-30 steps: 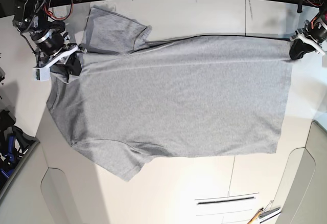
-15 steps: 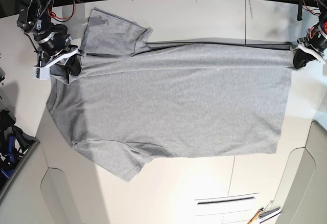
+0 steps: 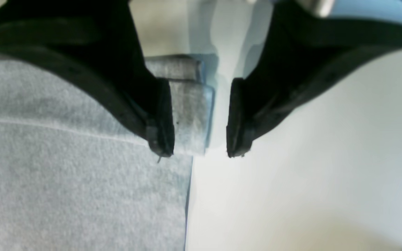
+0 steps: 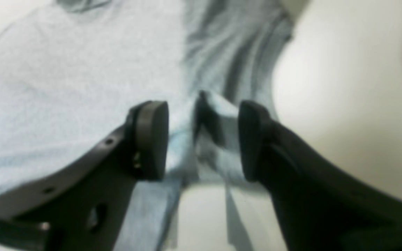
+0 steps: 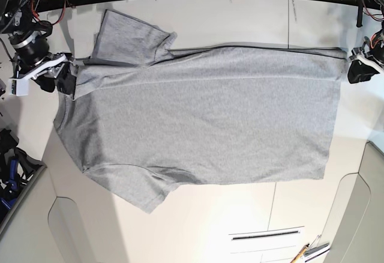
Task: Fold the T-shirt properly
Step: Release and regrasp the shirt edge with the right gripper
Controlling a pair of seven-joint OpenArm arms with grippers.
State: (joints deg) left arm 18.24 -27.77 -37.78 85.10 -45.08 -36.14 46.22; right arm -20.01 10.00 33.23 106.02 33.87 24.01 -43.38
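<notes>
Inspected: T-shirt (image 5: 204,119) spread flat on the white table (image 5: 240,221), plain grey side up, no lettering visible; neck end toward the left of the base view, hem toward the right; far long edge turned over onto the body in a narrow band running left to right; far sleeve (image 5: 129,38) lying out beyond that band, near sleeve pointing toward the near edge of the table.

Left gripper (image 3: 199,116) at the far-right hem corner; jaws parted, with a clear gap between the pads; doubled corner of the T-shirt (image 3: 82,167) lying against the inner pad (image 3: 162,115), outer pad over bare table (image 3: 309,174); nothing clamped.

Right gripper (image 4: 202,139) at the far-left end, by the neck and shoulder; jaws likewise apart; a raised pinch of fabric (image 4: 208,115) standing between the pads, with space visible on either side of it; whether it touches either pad cannot be told, view blurred; rest of the T-shirt (image 4: 65,69) lying flat beyond the fingers.

Also noted in the base view: left gripper (image 5: 360,71) at the right edge, right gripper (image 5: 63,80) at the left; dark equipment (image 5: 12,167) beside the table on the near left.
</notes>
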